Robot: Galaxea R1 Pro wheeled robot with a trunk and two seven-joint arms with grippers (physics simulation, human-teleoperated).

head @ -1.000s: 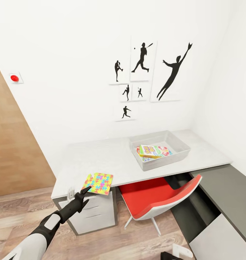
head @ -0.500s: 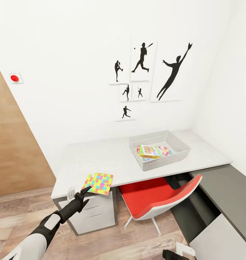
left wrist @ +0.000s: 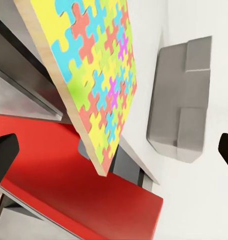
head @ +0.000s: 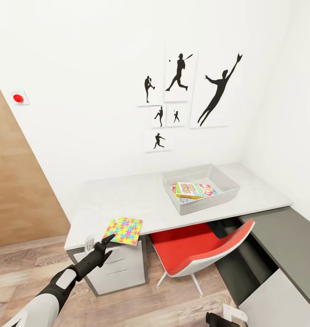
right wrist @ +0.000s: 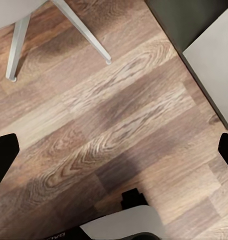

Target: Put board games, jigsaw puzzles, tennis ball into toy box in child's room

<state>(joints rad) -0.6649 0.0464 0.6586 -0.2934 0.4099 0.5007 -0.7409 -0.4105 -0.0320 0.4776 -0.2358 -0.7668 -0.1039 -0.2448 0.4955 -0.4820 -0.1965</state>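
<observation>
My left tool point(head: 107, 240) hangs wide open at the desk's point(head: 141, 200) front edge, just short of the jigsaw puzzle point(head: 123, 230) lying there. Nothing here has shifted over the last second, so the grasp remains ahead. The toy box point(head: 182, 207) sits further along, holding the Skip-Bo game point(head: 194, 189). My right tool point(right wrist: 114, 150), also open, hangs over the floor.

The head view looks down from well back over the bench point(head: 141, 200). The left wrist view faces the same jigsaw puzzle point(left wrist: 93, 75) closely (toy box point(left wrist: 181, 100) beyond); the right wrist view faces the floor point(right wrist: 119, 120).
</observation>
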